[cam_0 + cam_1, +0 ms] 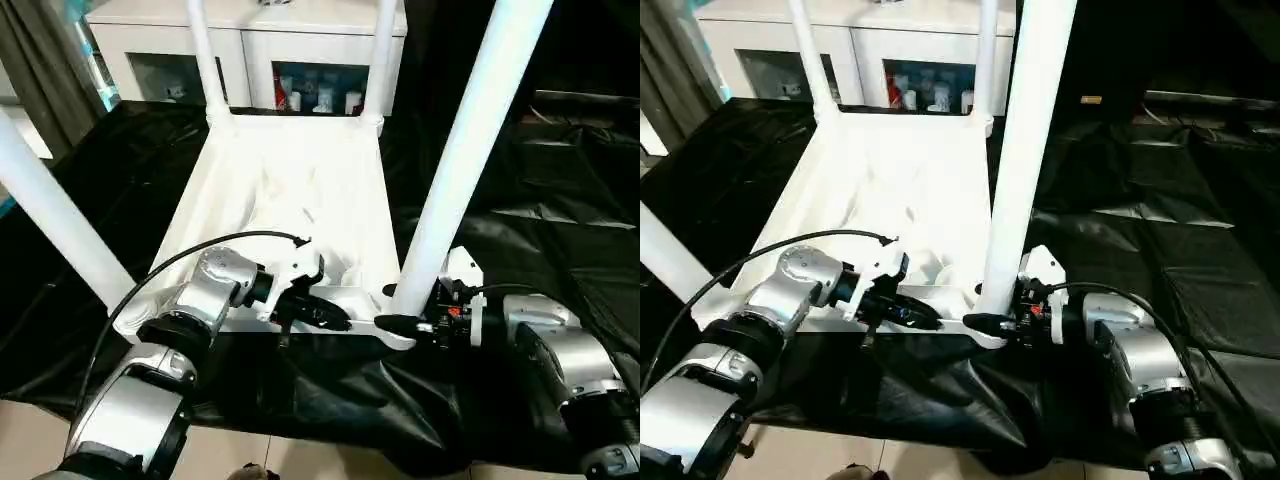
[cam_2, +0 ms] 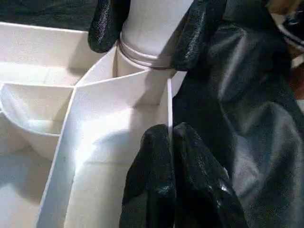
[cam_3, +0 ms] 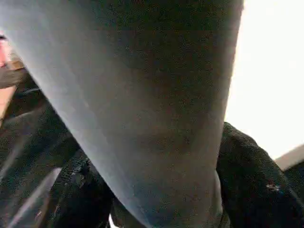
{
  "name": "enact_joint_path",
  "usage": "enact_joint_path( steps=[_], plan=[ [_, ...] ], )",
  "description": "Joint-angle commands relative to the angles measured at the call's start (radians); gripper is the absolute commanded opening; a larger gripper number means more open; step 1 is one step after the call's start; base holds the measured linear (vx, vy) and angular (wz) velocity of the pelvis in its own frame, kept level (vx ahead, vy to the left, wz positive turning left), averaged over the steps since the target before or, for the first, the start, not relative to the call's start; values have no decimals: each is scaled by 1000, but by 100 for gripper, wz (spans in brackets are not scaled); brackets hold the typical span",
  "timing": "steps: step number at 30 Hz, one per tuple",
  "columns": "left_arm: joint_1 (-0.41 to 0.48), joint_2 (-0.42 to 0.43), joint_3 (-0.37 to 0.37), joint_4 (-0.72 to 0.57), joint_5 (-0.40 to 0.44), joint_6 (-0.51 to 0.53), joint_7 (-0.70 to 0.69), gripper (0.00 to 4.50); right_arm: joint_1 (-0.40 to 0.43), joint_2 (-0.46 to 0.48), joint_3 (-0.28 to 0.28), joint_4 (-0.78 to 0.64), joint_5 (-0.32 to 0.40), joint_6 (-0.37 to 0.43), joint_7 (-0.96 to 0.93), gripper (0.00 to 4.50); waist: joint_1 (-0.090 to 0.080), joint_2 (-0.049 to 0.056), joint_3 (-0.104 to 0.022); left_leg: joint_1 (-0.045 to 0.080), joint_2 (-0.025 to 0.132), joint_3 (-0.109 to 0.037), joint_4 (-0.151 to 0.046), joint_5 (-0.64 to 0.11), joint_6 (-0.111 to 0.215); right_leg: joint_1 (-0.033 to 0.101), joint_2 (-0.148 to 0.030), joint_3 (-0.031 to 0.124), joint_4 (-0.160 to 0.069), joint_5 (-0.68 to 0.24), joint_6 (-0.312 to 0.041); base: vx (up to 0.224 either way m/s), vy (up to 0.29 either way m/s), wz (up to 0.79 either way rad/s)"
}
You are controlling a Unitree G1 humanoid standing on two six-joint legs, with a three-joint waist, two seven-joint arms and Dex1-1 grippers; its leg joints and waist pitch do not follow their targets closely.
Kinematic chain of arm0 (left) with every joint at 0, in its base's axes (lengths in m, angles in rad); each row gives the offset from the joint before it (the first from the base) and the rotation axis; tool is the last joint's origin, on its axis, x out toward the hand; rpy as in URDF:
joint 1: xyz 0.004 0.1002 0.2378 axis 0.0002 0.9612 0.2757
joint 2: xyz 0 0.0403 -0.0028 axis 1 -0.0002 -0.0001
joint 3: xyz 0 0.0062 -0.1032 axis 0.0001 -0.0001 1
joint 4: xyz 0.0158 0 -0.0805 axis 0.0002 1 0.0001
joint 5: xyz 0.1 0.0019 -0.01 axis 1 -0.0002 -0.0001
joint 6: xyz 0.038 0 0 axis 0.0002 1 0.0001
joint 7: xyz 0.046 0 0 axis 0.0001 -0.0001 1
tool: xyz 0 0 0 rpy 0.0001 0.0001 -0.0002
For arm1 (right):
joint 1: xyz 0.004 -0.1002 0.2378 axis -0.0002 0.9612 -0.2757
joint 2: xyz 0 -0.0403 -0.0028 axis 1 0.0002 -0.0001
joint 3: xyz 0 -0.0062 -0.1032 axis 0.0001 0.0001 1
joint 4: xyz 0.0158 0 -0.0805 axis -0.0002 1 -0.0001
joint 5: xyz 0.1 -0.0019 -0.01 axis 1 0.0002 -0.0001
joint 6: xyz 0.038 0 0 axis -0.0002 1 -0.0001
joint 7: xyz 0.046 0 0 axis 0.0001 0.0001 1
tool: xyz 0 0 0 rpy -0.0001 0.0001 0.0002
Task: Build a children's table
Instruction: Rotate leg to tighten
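right hand (image 1: 398,322) clasps leg (image 1: 470,140); leg seated in corner socket (image 2: 137,61)

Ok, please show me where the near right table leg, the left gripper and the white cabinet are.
near right table leg (image 1: 455,185), left eye view, middle of the tube.
left gripper (image 1: 335,318), left eye view, at its black fingertips.
white cabinet (image 1: 255,55), left eye view, front frame between the doors.

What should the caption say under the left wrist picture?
Left gripper pinching the table rim beside a socketed leg.
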Motion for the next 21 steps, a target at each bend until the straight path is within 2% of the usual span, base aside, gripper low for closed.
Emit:
enact_joint_path(
  steps=[1, 2, 3, 4, 5, 6, 8, 9, 10, 12, 14, 15, 19, 20, 21],
  plan=[
    [-49, -74, 44, 30, -8, -8, 193, 0, 2, 74, -11, 89, -58, 4, -201, 253, -7, -16, -63, 29, 45, -16, -67, -175, 86, 41, -42, 33, -59, -77, -264, 0, 0, 0],
    [-57, -92, 52, 40, -6, 1, 243, 0, -6, 101, -29, 119, -74, -2, -287, 253, -17, -17, -59, 30, 41, -18, -73, -209, 56, 38, -44, 32, -67, -136, -252, 0, 0, 0],
    [-61, -102, 56, 44, -6, 7, 269, 0, -10, 117, -41, 136, -81, -3, -336, 253, -26, -22, -57, 29, 38, -22, -78, -248, 24, 43, -46, 31, -75, -220, -228, 0, 0, 0],
    [-68, -124, 54, 55, 6, 3, 324, 0, -20, 156, -71, 163, -81, 11, -438, 252, -31, -24, -57, 27, 37, -24, -80, -259, 15, 47, -46, 29, -77, -248, -217, 0, 0, 0],
    [-72, -133, 52, 60, 13, 2, 350, 0, -24, 172, -83, 174, -80, 16, -476, 252, -39, -21, -51, 35, 38, -23, -83, -304, 6, 36, -45, 33, -89, -309, -201, 0, 0, 0],
    [-78, -151, 50, 70, 22, 6, 402, 0, -33, 200, -102, 195, -81, 18, -549, 252, -45, -21, -48, 38, 36, -24, -83, -339, 0, 33, -44, 33, -95, -366, -181, 0, 0, 0],
    [-85, -174, 49, 79, 26, 13, 449, 0, -46, 236, -124, 225, -84, 16, -644, 252, -49, -22, -48, 43, 35, -25, -85, -359, -8, 31, -45, 35, -103, -407, -164, 0, 0, 0],
    [-89, -184, 49, 85, 28, 14, 474, 0, -52, 251, -128, 234, -84, 13, -668, 252, -50, -7, -51, 43, 35, -29, -87, -358, -13, 32, -44, 34, -101, -396, -160, 0, 0, 0],
    [-93, -194, 48, 91, 32, 15, 500, 0, -56, 267, -126, 239, -86, 8, -683, 252, -55, -12, -51, 42, 36, -27, -88, -359, -13, 31, -41, 34, -103, -383, -160, 0, 0, 0],
    [-99, -210, 43, 102, 44, 10, 529, 0, -61, 296, -112, 241, -101, -4, -698, 252, -58, -12, -52, 39, 36, -27, -90, -351, -10, 34, -38, 34, -96, -310, -174, 0, 0, 0],
    [-102, -224, 28, 120, 68, -9, 551, 0, -74, 329, -77, 251, -126, -52, -680, 252, -60, -10, -54, 39, 36, -26, -89, -351, -2, 35, -39, 34, -96, -287, -181, 0, 0, 0],
    [-102, -226, 24, 122, 71, -13, 552, 0, -74, 332, -67, 248, -130, -62, -669, 308, -60, -11, -54, 39, 35, -26, -89, -350, 5, 37, -40, 33, -97, -285, -184, 0, 0, 0],
    [-95, -217, 12, 117, 70, -26, 515, 0, -72, 316, -45, 220, -117, -84, -603, 331, -61, -10, -52, 38, 36, -26, -90, -360, 10, 38, -42, 34, -99, -307, -179, 0, 0, 0],
    [-91, -209, 9, 114, 67, -30, 499, 0, -74, 308, -48, 216, -104, -94, -573, 343, -61, -16, -51, 37, 36, -26, -90, -362, 14, 37, -42, 34, -101, -317, -176, 0, 0, 0],
    [-87, -198, 9, 108, 60, -34, 469, 0, -73, 288, -48, 202, -91, -99, -528, 366, -60, -14, -52, 36, 36, -27, -90, -360, 15, 38, -43, 34, -99, -320, -176, 0, 0, 0]
  ],
)
